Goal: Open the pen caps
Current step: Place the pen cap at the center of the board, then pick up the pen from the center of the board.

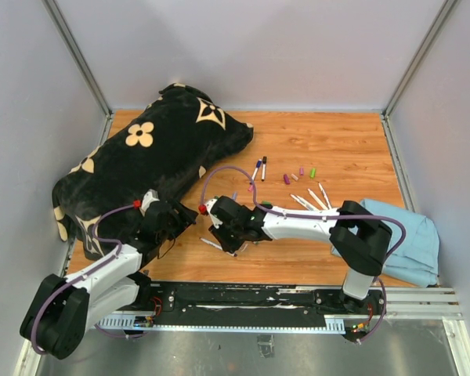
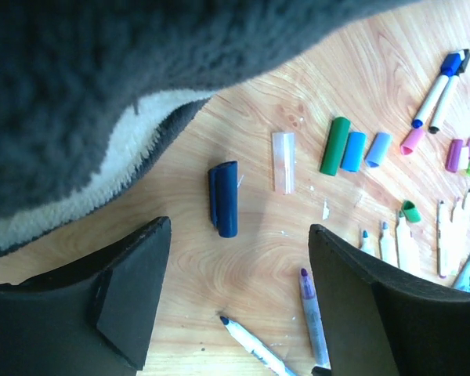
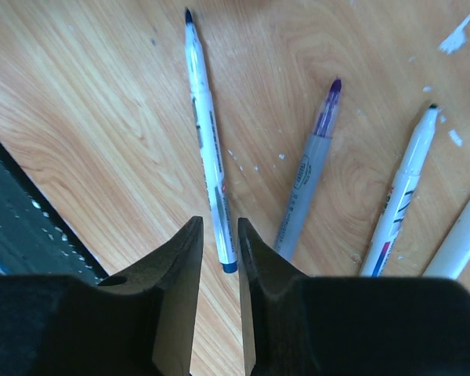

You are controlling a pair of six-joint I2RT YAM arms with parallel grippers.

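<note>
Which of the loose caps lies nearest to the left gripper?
The dark blue cap, alone just ahead of the open left gripper; the clear cap and the green cap lie farther off.

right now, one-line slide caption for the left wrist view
Open left gripper over a loose dark blue pen cap on the wooden table, black fleece blanket alongside

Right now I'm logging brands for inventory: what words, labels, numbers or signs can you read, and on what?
No text is legible.
blue-tipped marker: barrel print, too blurred to read.
purple-tipped marker: barrel print, too blurred to read.
black-tipped marker: coloured barrel print, unreadable.
black blanket: tan flower motifs, no letters.
</note>
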